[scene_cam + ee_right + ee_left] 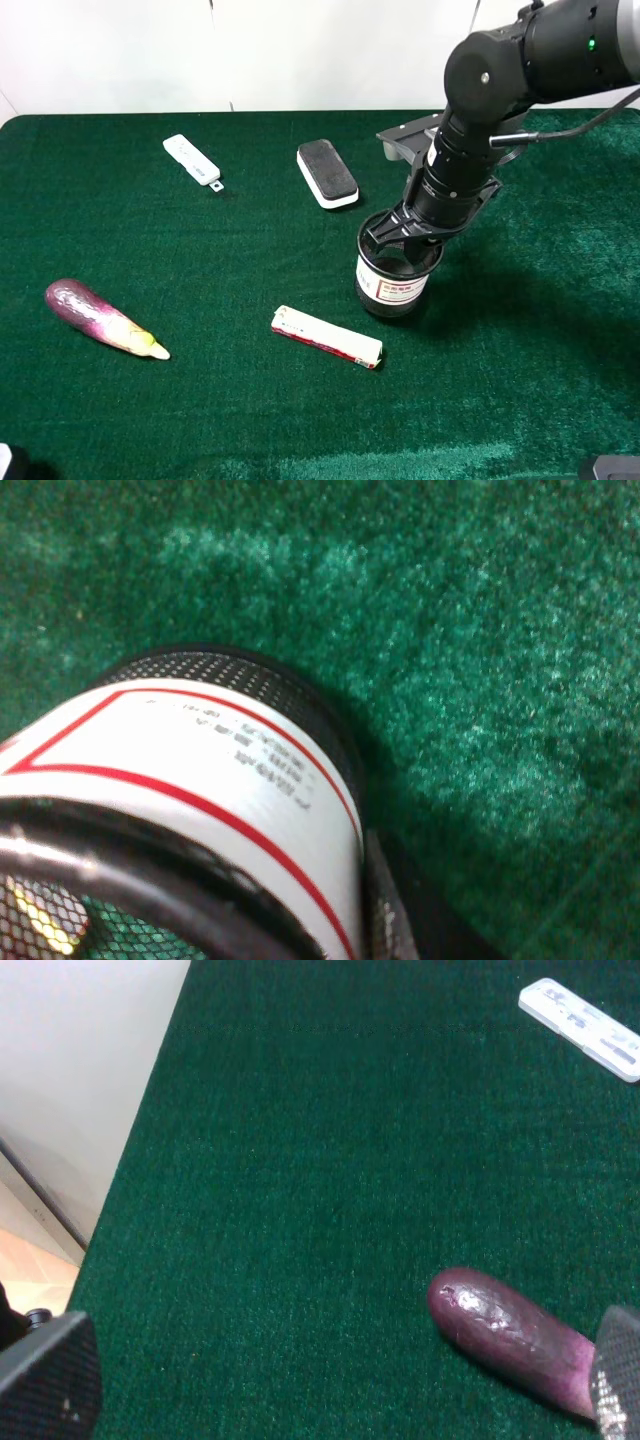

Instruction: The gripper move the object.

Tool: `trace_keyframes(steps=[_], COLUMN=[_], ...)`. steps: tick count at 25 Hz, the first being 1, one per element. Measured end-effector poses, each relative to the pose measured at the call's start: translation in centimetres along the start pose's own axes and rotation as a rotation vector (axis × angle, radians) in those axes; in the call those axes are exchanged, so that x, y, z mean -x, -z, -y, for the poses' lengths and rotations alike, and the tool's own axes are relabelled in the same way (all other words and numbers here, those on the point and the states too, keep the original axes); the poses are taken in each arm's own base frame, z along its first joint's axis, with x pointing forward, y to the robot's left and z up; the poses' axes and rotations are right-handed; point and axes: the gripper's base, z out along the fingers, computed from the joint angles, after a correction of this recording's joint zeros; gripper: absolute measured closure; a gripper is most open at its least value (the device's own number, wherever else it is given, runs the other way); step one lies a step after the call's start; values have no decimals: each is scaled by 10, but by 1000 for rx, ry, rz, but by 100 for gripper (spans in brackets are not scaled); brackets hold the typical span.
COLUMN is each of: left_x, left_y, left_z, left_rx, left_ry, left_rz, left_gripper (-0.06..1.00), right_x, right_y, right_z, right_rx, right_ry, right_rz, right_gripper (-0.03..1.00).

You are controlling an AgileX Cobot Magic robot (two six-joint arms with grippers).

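Note:
The black wire-mesh pen cup [393,282] with a white, red-striped label stands upright on the green cloth right of centre. My right gripper [408,238] reaches down from the back right, its dark fingers at the cup's top rim. In the right wrist view the cup [200,770] fills the lower left, and one finger [378,915] lies against its outer wall. The other finger is hidden. My left gripper [330,1400] is open and empty at the table's front left corner, near the eggplant [510,1335].
A purple eggplant [100,318] lies front left. A white flat device [191,160] lies back left and shows in the left wrist view [580,1028]. A black-topped eraser [327,172] lies behind the cup. A white and red pack [327,337] lies just in front of it.

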Motion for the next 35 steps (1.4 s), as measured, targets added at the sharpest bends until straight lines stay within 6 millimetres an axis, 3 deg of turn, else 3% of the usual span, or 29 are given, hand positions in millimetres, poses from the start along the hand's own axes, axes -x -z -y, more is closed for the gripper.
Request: trace_keyframes(steps=[6, 19, 21, 26, 29, 35], left_x=[0, 0, 0, 0, 0, 0], left_y=[0, 0, 0, 0, 0, 0], left_z=[0, 0, 0, 0, 0, 0], left_rx=[0, 0, 0, 0, 0, 0], left_ry=[0, 0, 0, 0, 0, 0], left_rz=[0, 0, 0, 0, 0, 0], left_gripper=[-5, -5, -5, -5, -5, -5], right_x=[-11, -12, -12, -12, -12, -11], right_y=[-11, -12, -12, -12, -12, -10], right_z=[1, 1, 1, 1, 1, 2], right_rx=[-5, -6, -6, -6, -6, -10], right_ry=[1, -20, -32, -39, -38, -34], right_rz=[0, 5, 5, 5, 3, -14], right_gripper=[92, 91, 82, 37, 30, 28])
